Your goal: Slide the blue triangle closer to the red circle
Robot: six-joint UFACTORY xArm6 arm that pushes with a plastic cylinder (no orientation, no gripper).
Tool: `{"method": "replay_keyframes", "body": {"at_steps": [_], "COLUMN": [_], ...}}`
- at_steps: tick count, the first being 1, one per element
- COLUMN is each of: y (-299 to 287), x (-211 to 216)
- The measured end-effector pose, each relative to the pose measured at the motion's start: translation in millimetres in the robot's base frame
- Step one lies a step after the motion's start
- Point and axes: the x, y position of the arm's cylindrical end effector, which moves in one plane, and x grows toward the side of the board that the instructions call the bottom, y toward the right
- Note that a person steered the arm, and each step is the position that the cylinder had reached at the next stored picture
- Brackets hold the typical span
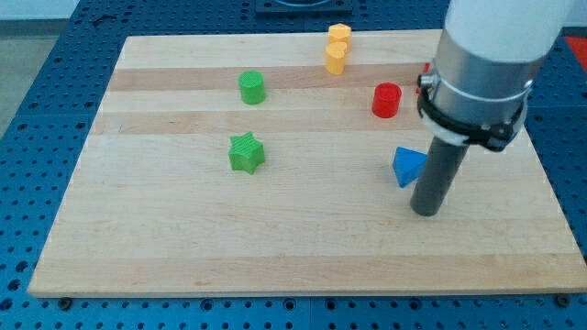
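Note:
The blue triangle lies on the wooden board at the view's right. The red circle stands above it, a short gap away. My tip rests on the board just below and to the right of the blue triangle, close to it; I cannot tell if they touch. The rod rises to the large grey and white arm body at the view's top right.
A green circle and a green star lie at the view's left centre. Two yellow blocks sit together near the top edge. A bit of another red block shows beside the arm. Blue perforated table surrounds the board.

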Motion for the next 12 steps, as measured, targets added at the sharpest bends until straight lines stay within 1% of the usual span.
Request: {"method": "replay_keyframes", "body": {"at_steps": [1, 2, 5, 6, 9, 12], "y": [-16.6, -18.4, -18.4, -18.3, 22.3, 24.1], "x": [0.0, -4.6, -69.4, -81.9, -72.1, -107.9]}}
